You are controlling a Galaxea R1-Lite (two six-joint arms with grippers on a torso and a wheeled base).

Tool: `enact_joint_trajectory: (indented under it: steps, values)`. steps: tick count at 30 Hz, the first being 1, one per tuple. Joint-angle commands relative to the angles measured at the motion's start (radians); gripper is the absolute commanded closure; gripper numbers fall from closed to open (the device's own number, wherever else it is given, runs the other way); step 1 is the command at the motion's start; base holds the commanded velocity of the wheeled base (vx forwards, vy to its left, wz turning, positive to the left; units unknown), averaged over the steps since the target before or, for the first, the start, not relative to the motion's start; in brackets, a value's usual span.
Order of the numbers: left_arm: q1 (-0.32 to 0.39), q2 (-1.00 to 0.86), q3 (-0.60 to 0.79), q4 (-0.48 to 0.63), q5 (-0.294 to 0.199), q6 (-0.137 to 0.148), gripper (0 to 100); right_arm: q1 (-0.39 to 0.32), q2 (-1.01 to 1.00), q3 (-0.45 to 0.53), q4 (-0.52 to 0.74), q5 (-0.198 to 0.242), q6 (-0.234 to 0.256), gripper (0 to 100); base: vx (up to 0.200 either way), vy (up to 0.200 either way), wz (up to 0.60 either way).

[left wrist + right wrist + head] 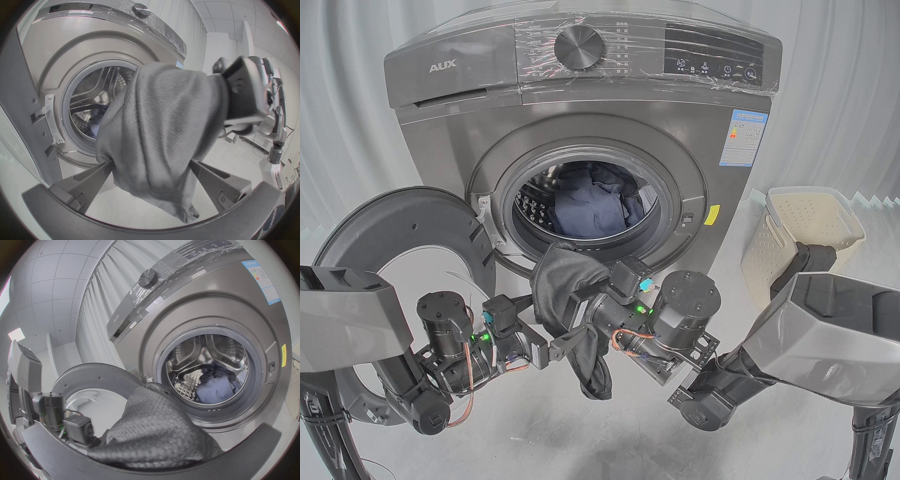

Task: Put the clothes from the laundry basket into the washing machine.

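Dark grey garment (569, 281) hangs just in front of washing machine (450, 131) opening, outside drum (532, 209); draped over right gripper (581, 300), whose grip is hidden by cloth, cannot tell; left gripper (150, 164) spread wide, cloth hanging between 2 fingers (89, 182); blue clothes (594, 203) in drum; door (394, 219) open; laundry basket (762, 250) at machine's right.
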Motion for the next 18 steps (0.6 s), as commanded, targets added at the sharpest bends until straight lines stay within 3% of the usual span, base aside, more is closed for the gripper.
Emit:
enact_joint_trajectory:
  steps: [1, 11, 18]
  values:
    - [0.01, 0.042, -0.043, -0.002, 0.001, 0.0, 0, 0.01, -0.007, 0.013, 0.0, 0.0, 0.002, 100, 0.0, 0.0, 0.0]
    - [0.025, 0.16, -0.175, -0.002, -0.001, 0.0, 0, 0.014, -0.01, 0.033, -0.018, -0.002, 0.012, 100, 0.0, 0.0, 0.0]
    - [0.03, 0.2, -0.235, -0.002, -0.001, 0.001, 0, 0.02, -0.041, 0.042, -0.02, -0.028, 0.028, 100, 0.0, 0.0, 0.0]
